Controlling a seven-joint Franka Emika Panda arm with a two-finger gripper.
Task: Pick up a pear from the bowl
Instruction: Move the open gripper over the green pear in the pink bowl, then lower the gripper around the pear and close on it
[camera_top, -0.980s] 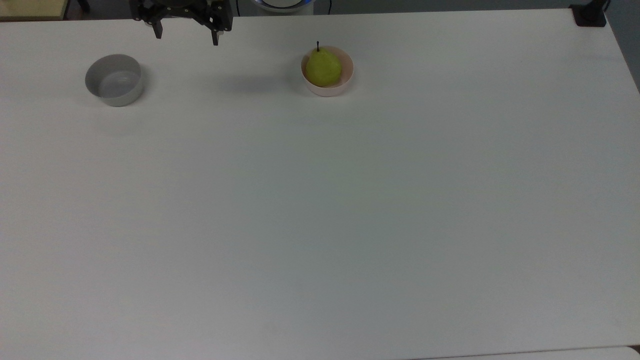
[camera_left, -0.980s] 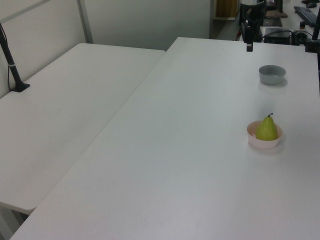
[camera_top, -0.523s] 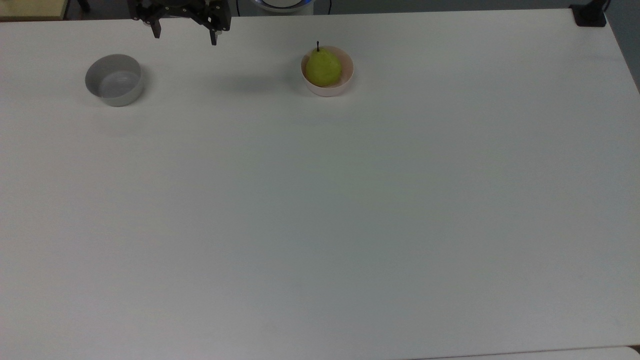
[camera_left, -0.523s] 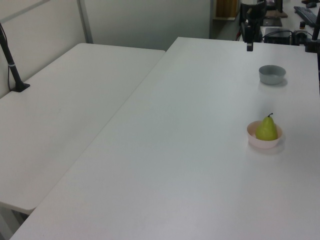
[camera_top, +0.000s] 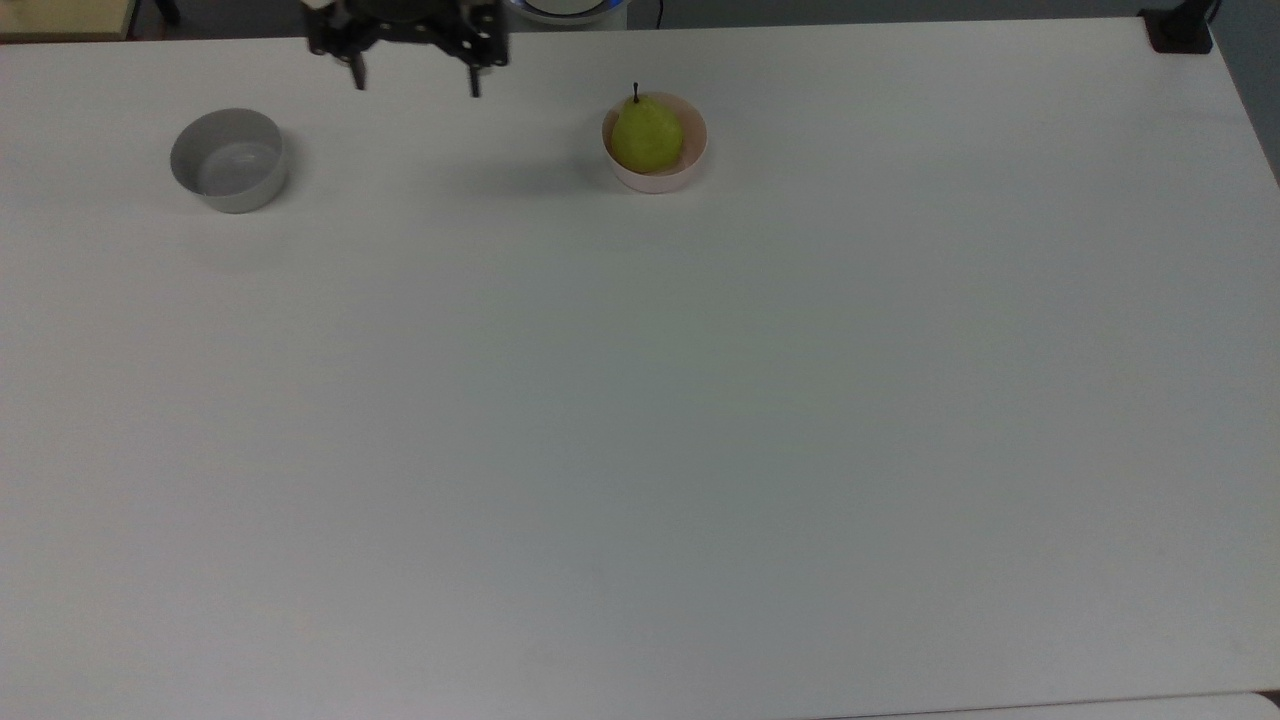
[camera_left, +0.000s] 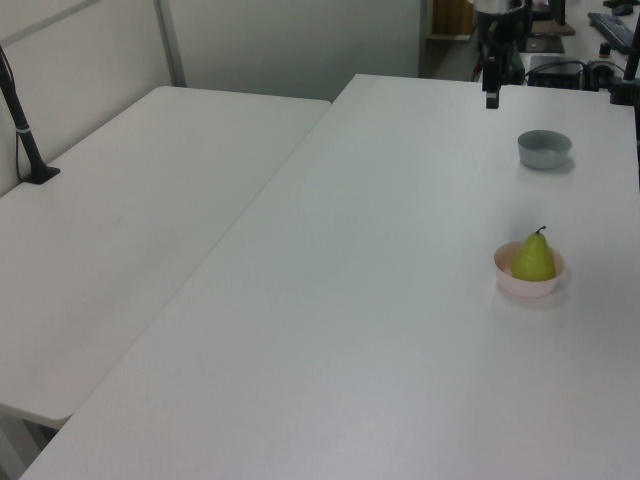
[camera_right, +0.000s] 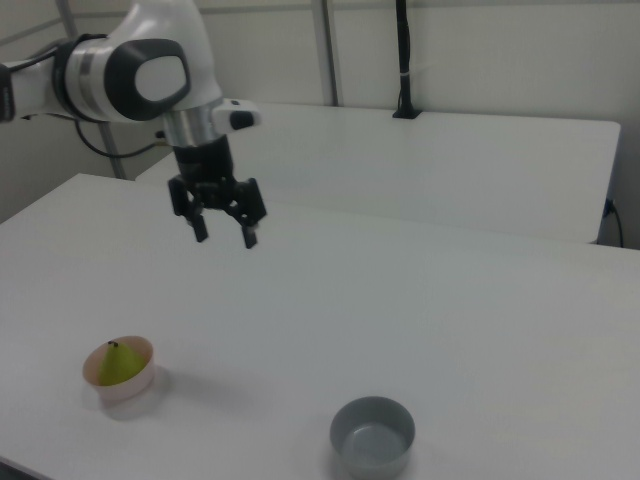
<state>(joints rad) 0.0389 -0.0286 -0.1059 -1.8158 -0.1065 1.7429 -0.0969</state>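
top view: gripper (camera_top: 417, 83), fingers spread and empty, hangs well to the top view's left of the pear (camera_top: 647, 134) (standing stem-up in the pink bowl (camera_top: 690, 170)); travel goes rightward.

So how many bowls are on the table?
2. A small pale pink plastic bowl holds the yellow-green pear. A round grey bowl sits apart, toward the top view's left. Nothing seems to hide another.

1. Top view looks steeply down on the counter (camera_top: 640, 420), fingers (camera_top: 474, 85) at its upper edge.
2. Left view and right view look obliquely from opposite sides; all share the fingers and counter.
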